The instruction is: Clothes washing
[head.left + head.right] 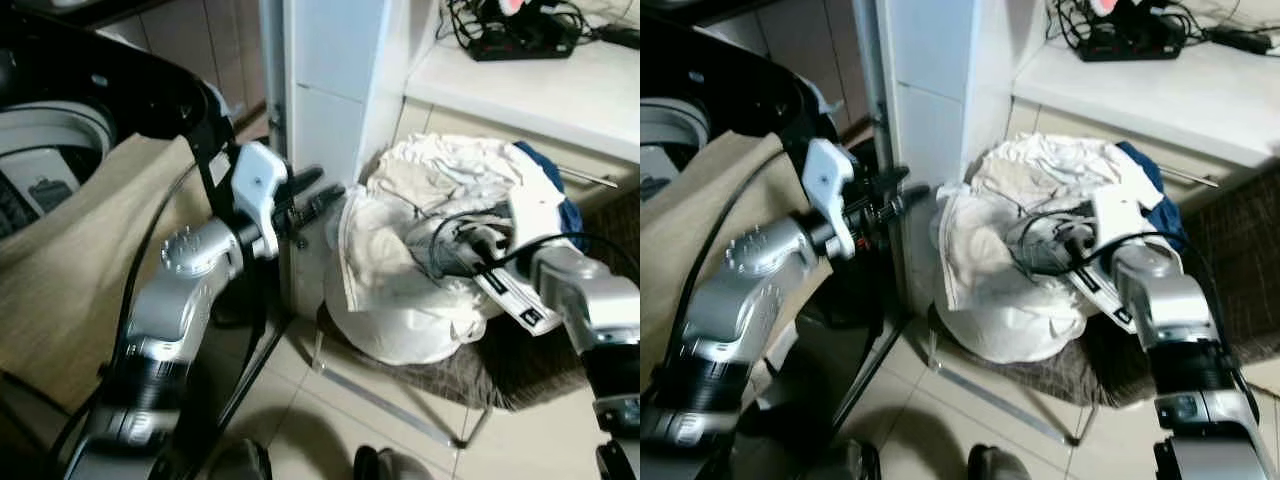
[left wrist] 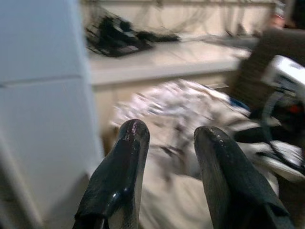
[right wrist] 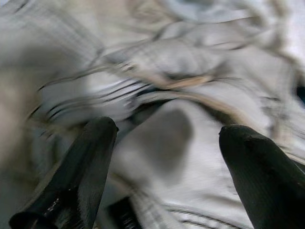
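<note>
White, striped laundry (image 1: 420, 260); blue garment (image 1: 545, 175); beige cloth (image 1: 70, 270).

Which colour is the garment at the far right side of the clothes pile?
Dark blue, tucked behind the white clothes pile; the left eye view shows it best.

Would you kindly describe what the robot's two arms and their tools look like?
Both arms are silver metal with black joint sections and white housings at the wrist. Black cables loop along each. The left tool and right tool each have two long, glossy black fingers.
</note>
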You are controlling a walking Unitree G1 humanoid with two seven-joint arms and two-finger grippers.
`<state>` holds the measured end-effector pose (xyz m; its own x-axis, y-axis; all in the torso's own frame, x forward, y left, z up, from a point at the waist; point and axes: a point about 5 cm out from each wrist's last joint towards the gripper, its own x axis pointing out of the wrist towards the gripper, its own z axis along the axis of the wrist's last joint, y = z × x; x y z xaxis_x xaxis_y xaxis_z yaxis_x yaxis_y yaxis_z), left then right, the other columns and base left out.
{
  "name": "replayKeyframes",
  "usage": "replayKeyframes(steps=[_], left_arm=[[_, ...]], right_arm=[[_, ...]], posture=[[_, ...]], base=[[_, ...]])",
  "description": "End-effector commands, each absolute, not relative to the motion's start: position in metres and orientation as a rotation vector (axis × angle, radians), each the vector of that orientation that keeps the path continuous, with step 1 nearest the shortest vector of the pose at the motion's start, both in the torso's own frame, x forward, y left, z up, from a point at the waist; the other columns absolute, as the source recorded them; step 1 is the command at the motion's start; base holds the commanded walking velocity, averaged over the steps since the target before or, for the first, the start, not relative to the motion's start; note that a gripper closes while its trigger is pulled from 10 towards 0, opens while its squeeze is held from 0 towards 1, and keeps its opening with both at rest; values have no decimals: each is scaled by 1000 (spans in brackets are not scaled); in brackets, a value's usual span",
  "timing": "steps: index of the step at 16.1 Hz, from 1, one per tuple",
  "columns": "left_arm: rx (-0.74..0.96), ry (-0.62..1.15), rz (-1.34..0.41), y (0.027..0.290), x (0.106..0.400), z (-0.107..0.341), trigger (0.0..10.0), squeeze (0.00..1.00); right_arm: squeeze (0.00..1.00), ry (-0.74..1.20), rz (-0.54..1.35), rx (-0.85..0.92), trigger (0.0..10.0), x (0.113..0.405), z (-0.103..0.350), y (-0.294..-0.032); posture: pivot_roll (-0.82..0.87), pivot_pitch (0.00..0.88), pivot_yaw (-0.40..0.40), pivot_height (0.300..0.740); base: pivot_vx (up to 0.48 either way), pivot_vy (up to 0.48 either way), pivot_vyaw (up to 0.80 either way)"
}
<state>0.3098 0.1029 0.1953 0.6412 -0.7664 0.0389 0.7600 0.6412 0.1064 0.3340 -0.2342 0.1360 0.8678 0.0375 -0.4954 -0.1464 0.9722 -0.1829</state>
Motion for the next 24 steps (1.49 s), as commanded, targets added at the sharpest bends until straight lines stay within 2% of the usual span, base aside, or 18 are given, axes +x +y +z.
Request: replayKeyframes(steps=[1,3,4,5,7,8,19,24], left_arm=[[96,-70,-930,97,302,196,10000,0],[107,-43,-986,92,293,192,10000,0],[109,-31,-1002,91,289,190,10000,0],[114,-24,-1004,90,289,188,10000,0],[128,-5,-998,89,286,186,10000,0],[130,1,-993,90,286,186,10000,0],[130,25,-959,91,286,184,10000,0],[69,-56,-787,95,291,195,10000,0]], right_arm=[[1000,549,122,-249,10000,334,132,-235],[1000,578,132,-263,10000,334,121,-237],[357,588,161,-243,10000,335,115,-235],[0,604,178,-250,10000,335,110,-235],[0,652,206,-278,10000,334,98,-237],[0,665,201,-289,0,334,95,-239],[0,661,222,-282,0,340,94,-242],[0,605,206,-296,0,334,106,-251]], posture=[[-104,91,-14,740],[-104,93,-14,740],[-104,93,-14,740],[-103,95,-11,740],[-98,94,-14,740],[-96,94,-16,740],[-95,92,-19,740],[-105,247,-31,740]], base=[[0,0,0],[0,0,0],[0,0,0],[0,0,0],[0,0,0],[0,0,0],[0,0,0],[0,0,0]])
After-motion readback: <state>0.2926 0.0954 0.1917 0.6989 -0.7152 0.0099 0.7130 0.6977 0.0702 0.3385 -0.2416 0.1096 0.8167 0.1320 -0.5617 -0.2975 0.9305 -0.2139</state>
